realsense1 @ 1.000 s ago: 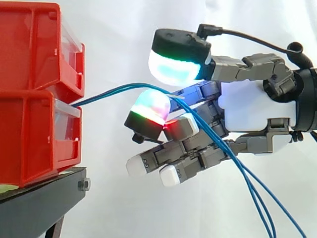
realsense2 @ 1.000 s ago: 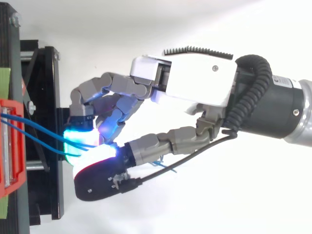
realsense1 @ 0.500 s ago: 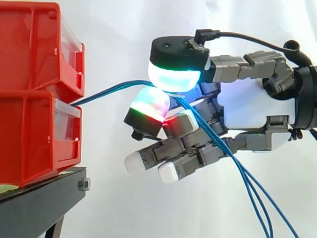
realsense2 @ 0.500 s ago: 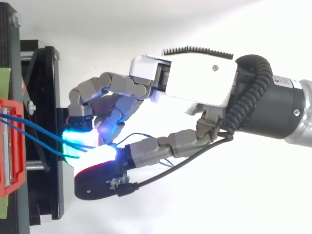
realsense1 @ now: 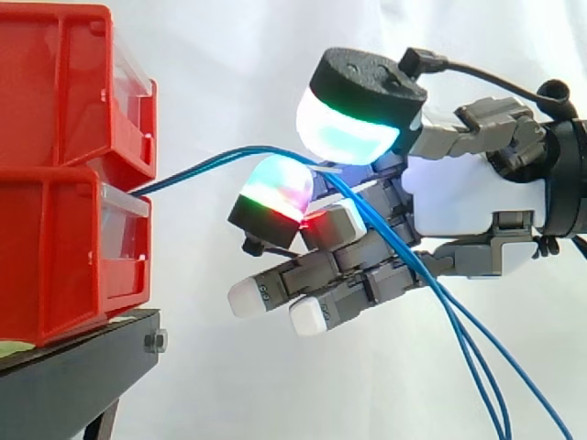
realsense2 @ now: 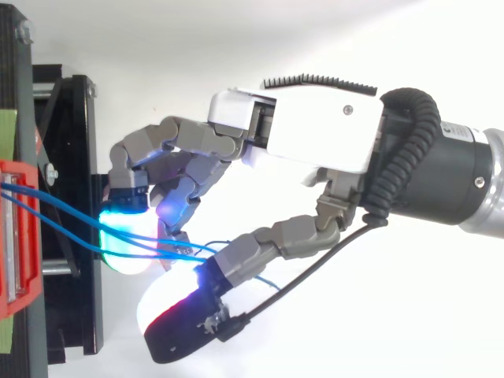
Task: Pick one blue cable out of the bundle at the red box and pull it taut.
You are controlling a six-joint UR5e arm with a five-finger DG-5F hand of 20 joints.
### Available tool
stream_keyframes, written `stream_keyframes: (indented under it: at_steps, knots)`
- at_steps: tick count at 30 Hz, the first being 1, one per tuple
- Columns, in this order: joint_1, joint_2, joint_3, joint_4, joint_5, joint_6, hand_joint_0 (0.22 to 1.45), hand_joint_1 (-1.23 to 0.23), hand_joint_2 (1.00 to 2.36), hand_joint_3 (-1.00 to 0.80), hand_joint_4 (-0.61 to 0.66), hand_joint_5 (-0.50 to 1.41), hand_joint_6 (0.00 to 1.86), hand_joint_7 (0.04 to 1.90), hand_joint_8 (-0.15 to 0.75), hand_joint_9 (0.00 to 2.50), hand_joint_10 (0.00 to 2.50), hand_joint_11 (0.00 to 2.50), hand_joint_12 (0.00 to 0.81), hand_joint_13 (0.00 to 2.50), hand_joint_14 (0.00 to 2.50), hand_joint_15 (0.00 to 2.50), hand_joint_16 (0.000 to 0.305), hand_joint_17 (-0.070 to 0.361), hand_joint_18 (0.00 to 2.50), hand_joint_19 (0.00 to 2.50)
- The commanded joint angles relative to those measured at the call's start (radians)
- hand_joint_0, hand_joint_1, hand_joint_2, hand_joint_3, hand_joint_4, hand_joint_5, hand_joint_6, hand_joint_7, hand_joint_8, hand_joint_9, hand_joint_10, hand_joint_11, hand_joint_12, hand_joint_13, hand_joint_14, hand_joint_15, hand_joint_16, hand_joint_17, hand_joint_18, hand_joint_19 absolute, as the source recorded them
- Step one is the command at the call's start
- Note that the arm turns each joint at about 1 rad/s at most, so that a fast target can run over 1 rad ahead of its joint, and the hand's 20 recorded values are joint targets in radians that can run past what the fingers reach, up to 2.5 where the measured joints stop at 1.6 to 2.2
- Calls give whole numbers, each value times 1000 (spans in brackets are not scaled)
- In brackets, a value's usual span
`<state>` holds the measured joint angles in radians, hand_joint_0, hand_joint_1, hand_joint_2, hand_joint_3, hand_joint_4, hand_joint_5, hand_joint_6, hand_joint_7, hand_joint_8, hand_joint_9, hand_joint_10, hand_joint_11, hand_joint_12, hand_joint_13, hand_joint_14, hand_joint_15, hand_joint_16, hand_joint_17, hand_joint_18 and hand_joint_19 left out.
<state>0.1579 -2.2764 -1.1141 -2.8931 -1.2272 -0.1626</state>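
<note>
You see blue cables (realsense1: 202, 167) draped over the hand's (realsense1: 468, 197) fingers (realsense1: 275, 194), thumb spread off, nothing pinched, so singling one and pulling taut remain.

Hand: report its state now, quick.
Hand: open. Its fingers pinch nothing; the blue cables just lie across one glowing pad.

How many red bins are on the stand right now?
2, stacked: the upper red bin sits on the lower red bin, which rests on the black stand. Others may be hidden past the left edge.
</note>
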Motion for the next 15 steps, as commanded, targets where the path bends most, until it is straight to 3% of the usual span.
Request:
stream_keyframes:
  at_steps: [1,5,7,15]
  knots:
    - [0,0,0,0,0,0,461,-775,1000,-500,248,-164,862,1208,405,880,16,1111,470,485,7,251,68,152,622,380]
    - [0,0,0,0,0,0,538,-667,1000,-500,239,-148,848,1254,386,940,18,1119,445,491,7,240,62,140,605,401]
    - [-1,0,0,0,0,0,581,-648,1008,-387,236,-142,848,1278,381,956,18,1137,435,498,7,247,60,136,595,417]
    - [0,2,0,-3,0,0,569,-720,1019,-136,249,-137,862,1330,404,983,16,1135,451,532,7,250,63,142,651,395]
